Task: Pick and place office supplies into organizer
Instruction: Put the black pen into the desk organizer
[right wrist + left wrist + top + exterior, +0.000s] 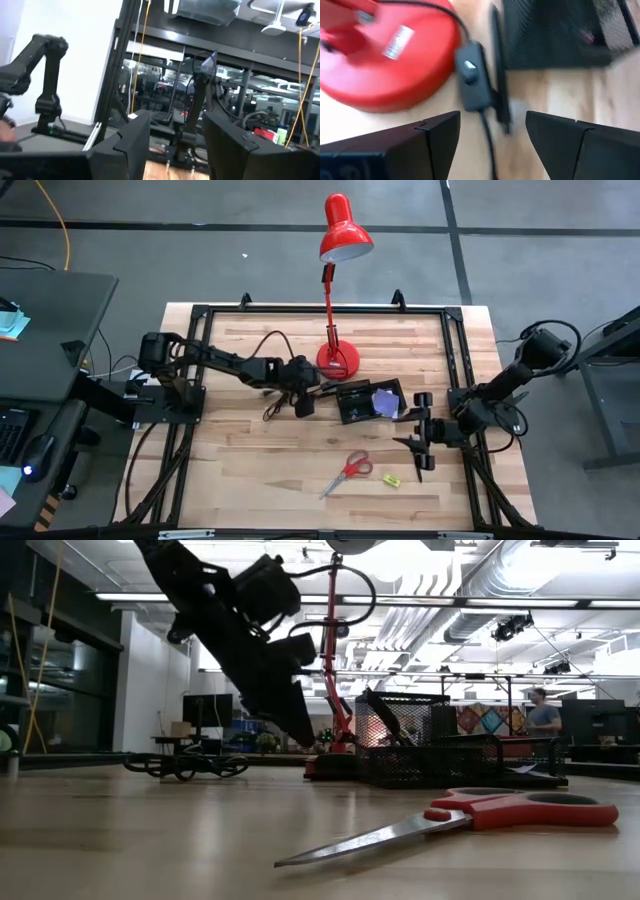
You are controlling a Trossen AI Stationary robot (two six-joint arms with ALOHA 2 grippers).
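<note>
Pick step, by my reading: left gripper (492,145), jaws wide and empty, hovers over a thin black pen (499,75) lying just ahead. Next: descend, straddle, close. Beyond it, black mesh rectangular organizer (555,35). Right gripper (418,448) parked aside, parted, empty.

The bench (260,470) is pale, matt wooden planks. At lower centre, the scissors (346,473) have bright metal blades and glossy red plastic handles. The lamp (338,300) at top centre is glossy red; the organizer (420,755) is black mesh.
</note>
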